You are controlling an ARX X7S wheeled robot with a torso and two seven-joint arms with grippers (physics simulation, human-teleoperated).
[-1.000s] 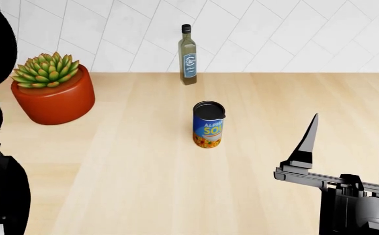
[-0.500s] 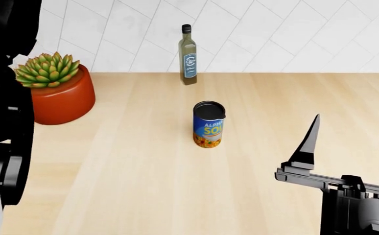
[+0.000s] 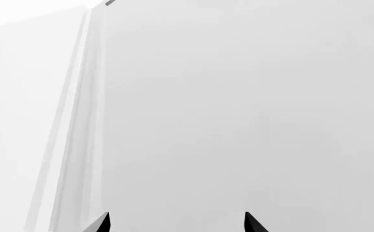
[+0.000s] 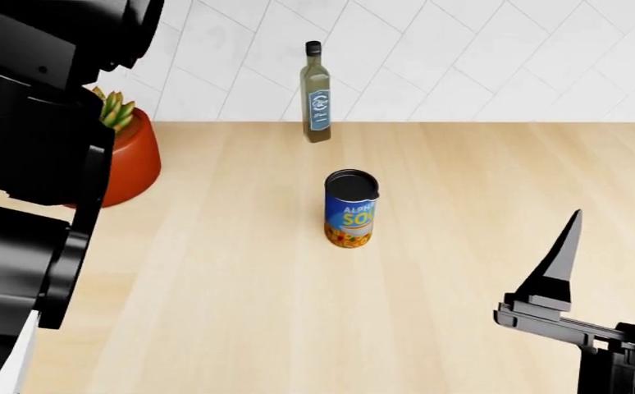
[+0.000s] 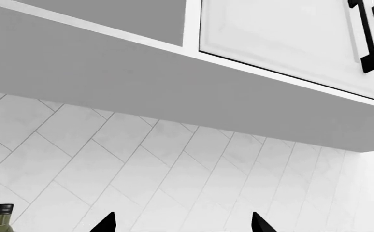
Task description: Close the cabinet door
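A flat white cabinet door (image 3: 238, 116) fills the left wrist view, with its bevelled edge (image 3: 77, 145) on one side. My left gripper (image 3: 177, 224) is open close in front of the panel, holding nothing. In the head view the raised left arm (image 4: 33, 123) is a big dark mass at the left. The right wrist view looks up at the upper cabinets: a shut white door (image 5: 277, 34) with black handles (image 5: 367, 38), and a grey opening (image 5: 109, 9) beside it. My right gripper (image 5: 181, 223) is open and empty; one finger (image 4: 559, 258) shows low at the right of the head view.
On the wooden counter (image 4: 241, 312) stand a blue soup can (image 4: 350, 209), a green oil bottle (image 4: 315, 82) against the tiled wall, and a red pot with a succulent (image 4: 131, 156) partly behind the left arm. The bottle's cap (image 5: 3, 217) shows in the right wrist view.
The left arm has risen and swung inward, and it now covers most of the plant. The right gripper has shifted lower and to the right, leaving one finger in the head view.
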